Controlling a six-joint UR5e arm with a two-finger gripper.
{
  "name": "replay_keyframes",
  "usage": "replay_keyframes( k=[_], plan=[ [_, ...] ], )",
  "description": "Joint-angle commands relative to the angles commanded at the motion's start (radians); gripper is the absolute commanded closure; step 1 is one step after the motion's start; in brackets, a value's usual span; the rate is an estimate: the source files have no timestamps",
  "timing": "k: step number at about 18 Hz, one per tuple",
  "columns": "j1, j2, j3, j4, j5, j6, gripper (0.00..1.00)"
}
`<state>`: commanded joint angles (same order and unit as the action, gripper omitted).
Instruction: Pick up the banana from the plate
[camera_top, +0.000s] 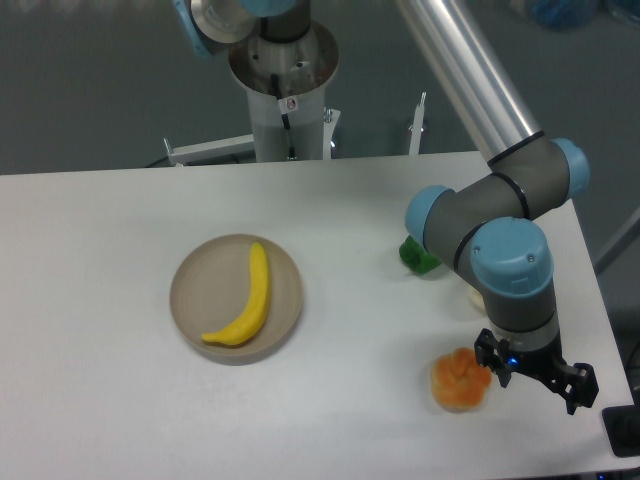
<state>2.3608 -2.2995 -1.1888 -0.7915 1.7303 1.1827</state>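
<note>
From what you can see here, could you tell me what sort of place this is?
Probably a robotics lab bench: a robot arm stands over a plain white table holding only toy-like food, a banana on a plate and an orange fruit.

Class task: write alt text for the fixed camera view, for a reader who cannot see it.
A yellow banana lies untouched on a round tan plate on a white table. The robot's gripper hangs far to the right, beside a lumpy orange fruit; a green object sits partly hidden behind the arm.

a lumpy orange fruit (459, 380) and a green object (418, 256) sit apart on the white table (120, 400).
</note>
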Motion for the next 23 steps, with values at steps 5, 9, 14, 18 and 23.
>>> replay_keyframes(
  k=[5,9,14,18,23],
  plan=[
    [0.002,0.003,-0.014,0.002,-0.002,0.006,0.00],
    [0.003,0.000,-0.017,0.003,-0.003,0.006,0.00],
    [0.002,0.035,-0.046,-0.014,0.002,-0.011,0.00],
    [-0.012,0.139,-0.147,-0.106,-0.014,-0.110,0.00],
    [-0.055,0.270,-0.293,-0.216,-0.028,-0.259,0.00]
  ],
)
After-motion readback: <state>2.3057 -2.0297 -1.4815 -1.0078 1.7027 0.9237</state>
